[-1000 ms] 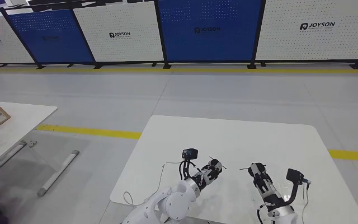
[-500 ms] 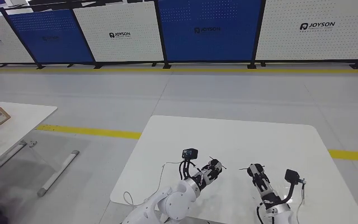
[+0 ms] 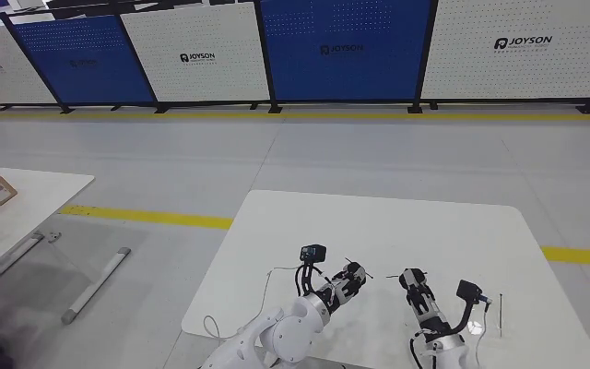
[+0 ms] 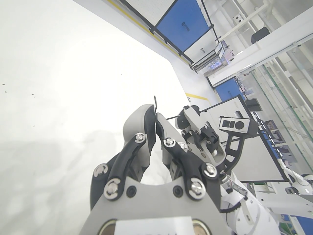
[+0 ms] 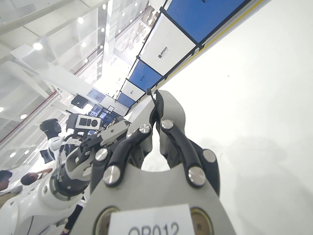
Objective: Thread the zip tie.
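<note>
My left gripper (image 4: 155, 113) is shut on a thin black zip tie (image 4: 155, 101), whose short end sticks out past the fingertips. My right gripper (image 5: 156, 103) is shut on a black zip tie end (image 5: 150, 93) that has a small square head. In the top view the left gripper (image 3: 353, 273) and right gripper (image 3: 406, 277) face each other low over the near part of the white table (image 3: 387, 221), a small gap apart. A thin black tip (image 4: 172, 117) points from the right gripper (image 4: 187, 113) towards the left one. Whether both hold one tie I cannot tell.
A thin black strip (image 3: 501, 310) lies on the table to the right of the right arm. A thin cable (image 3: 265, 281) trails off the left arm near the table's near-left edge. The far half of the table is bare.
The right arm has shifted left, bringing its gripper closer to the left gripper. The left arm has stayed still.
</note>
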Motion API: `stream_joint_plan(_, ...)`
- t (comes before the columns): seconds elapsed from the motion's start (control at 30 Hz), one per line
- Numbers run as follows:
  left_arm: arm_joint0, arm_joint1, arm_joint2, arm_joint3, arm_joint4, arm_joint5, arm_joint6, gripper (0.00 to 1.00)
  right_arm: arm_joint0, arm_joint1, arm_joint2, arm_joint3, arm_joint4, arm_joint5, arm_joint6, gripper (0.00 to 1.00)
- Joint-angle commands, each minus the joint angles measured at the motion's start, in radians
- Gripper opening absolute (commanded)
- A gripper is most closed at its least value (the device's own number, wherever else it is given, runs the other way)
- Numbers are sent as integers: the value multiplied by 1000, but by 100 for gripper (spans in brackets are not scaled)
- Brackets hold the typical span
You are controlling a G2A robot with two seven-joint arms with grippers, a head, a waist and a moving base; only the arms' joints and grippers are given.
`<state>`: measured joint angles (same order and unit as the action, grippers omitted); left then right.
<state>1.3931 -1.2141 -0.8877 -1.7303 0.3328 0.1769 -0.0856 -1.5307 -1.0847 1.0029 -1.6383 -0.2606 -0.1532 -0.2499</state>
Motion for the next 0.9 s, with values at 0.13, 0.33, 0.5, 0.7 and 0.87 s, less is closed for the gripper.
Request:
stream_joint_plan(0.13, 0, 0, 0, 0, 0, 0, 0, 0, -1, -2, 17, 11, 66, -35, 68, 0)
stream_joint_plan(0.33, 0, 0, 0, 0, 0, 0, 0, 0, -21, -13, 17, 17, 54, -65, 40, 0)
stream_joint_plan(0.5, 0, 0, 0, 0, 0, 0, 0, 0, -15, -21, 2, 17, 45, -53, 33, 0)
stream_joint_plan(0.7, 0, 0, 0, 0, 0, 0, 0, 0, -15, -21, 2, 17, 45, -53, 33, 0)
stream_joint_plan(0.87, 0, 0, 0, 0, 0, 0, 0, 0, -16, -27, -1, 18, 41, -65, 61, 0)
